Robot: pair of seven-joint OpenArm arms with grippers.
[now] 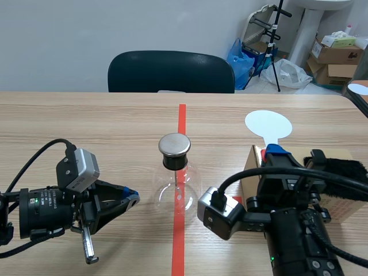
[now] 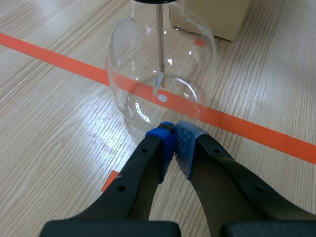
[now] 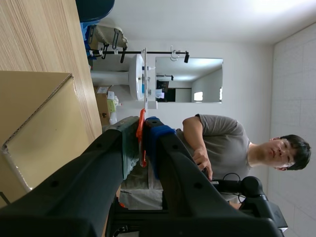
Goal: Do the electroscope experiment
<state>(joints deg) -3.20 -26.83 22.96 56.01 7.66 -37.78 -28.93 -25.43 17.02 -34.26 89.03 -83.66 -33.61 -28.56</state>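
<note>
Right end effector, lower right of the frame: closed on the stem of a white disc paddle. Left end effector, lower left: pads pressed together, nothing held, tips set just beside the glass. Electroscope flask: clear round bulb, black stopper, metal cap; stood on the tabletop at centre frame, on the red tape line.

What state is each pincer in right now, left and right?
Left pincer: closed on nothing, tips right by the glass electroscope flask.
Right pincer: closed, holding the white round paddle by its orange-red end.
</note>
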